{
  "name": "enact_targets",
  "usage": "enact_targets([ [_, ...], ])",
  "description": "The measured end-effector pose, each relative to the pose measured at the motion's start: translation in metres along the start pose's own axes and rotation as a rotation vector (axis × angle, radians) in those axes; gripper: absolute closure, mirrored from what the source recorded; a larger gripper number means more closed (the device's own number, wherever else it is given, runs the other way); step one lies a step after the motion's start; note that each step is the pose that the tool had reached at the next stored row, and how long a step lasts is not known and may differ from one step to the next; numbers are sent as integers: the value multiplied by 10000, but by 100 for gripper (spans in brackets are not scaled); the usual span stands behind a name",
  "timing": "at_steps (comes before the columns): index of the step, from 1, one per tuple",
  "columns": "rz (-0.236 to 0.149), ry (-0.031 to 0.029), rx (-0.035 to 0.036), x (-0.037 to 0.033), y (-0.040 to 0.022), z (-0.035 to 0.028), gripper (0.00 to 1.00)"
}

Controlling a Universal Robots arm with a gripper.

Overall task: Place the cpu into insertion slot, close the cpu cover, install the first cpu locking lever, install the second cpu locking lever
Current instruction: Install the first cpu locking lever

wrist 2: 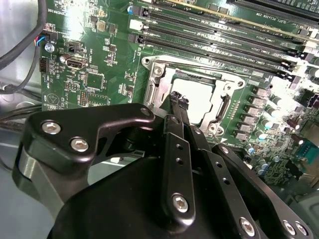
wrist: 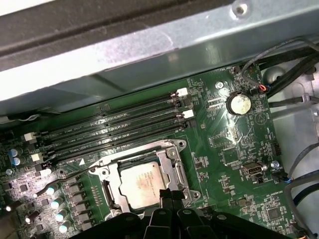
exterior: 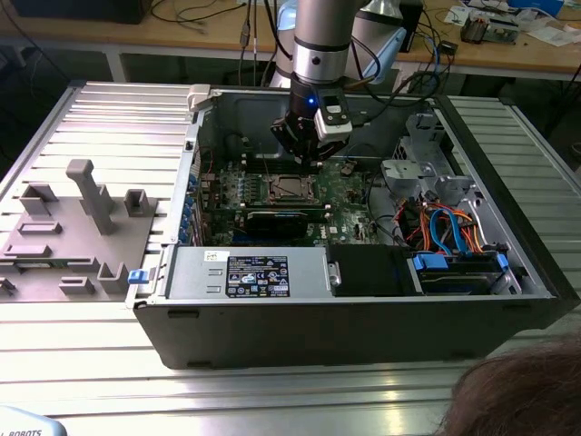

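Table: a ribbed silver aluminium table (exterior: 109, 118) carries everything.
Case: an open black and grey metal computer case (exterior: 363, 336) lies on its side on the table.
Arm: a silver-grey robot arm (exterior: 322, 36) reaches down into the case.
Writing: a dark sticker (exterior: 257, 275) with white and blue print sits on the grey metal power supply box (exterior: 191, 272). Its text is too small to make out. Fine white lettering is printed across the green circuit board (wrist 2: 94, 74).
Memory slots: a row of long narrow black memory slots (wrist: 114, 132) runs along one side of the socket.
Gripper: the black metal gripper (exterior: 307, 156) hangs just above the socket, slightly toward the exterior view's right.
Fingers: the slim black fingers (wrist 2: 175, 129) are drawn together, tips all but meeting. Nothing shows between them. In both wrist views the tips stand at the socket's edge. Whether they touch it, I cannot tell.
Insertion slot: the square insertion slot (wrist: 103, 172) with a silvery rim sits in the middle of the board.
Cpu cover: the thin silvery frame-shaped cpu cover (wrist: 174, 172) appears to lie flat around the chip.
Cpu: the small square cpu (wrist: 142, 184) with a pale silver-grey metal top rests inside the slot. It shows through the cover's cut-out.
Lever: a thin wire lever (wrist 2: 199, 67) lies along the rim beside the memory slots. Whether it is latched, I cannot tell.
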State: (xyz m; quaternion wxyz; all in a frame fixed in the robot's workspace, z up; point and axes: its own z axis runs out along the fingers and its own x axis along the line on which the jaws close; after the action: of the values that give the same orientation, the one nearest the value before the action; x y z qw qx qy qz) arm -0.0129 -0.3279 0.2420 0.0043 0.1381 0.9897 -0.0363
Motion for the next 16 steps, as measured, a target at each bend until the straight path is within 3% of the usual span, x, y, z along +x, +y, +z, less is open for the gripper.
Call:
enact_targets([
  [16, -452, -32, -8, 0, 0, 0, 89],
])
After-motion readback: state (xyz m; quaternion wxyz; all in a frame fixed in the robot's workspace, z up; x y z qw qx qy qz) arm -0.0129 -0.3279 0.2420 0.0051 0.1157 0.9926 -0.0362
